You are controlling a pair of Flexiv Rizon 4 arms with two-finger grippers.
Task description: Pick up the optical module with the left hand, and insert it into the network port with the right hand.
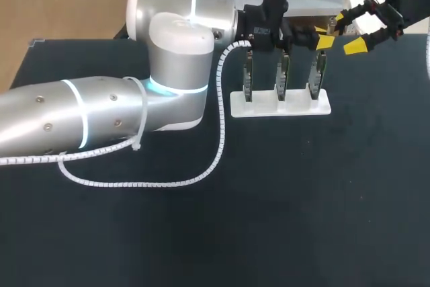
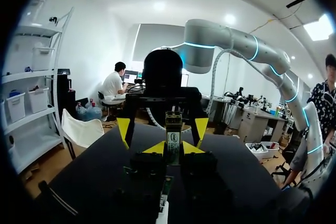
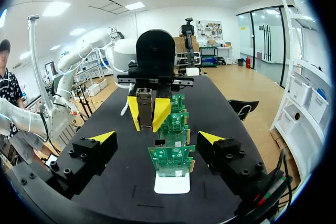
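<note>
My left gripper (image 2: 173,148) is shut on the optical module (image 2: 173,128), a small metal block that stands upright between its yellow tips. In the head view the left gripper (image 1: 323,40) hovers over the right end of the board rack. My right gripper (image 1: 351,31) faces it from the far right, open, with a small gap between the two. In the right wrist view the right gripper (image 3: 157,137) stands wide open with nothing inside, and the module (image 3: 145,107) hangs ahead of it above the green network boards (image 3: 172,160).
Three green boards stand upright in a white holder (image 1: 281,105) at the back middle of the black table (image 1: 282,206). The left arm's white spiral cable (image 1: 134,181) loops over the table in front of its elbow.
</note>
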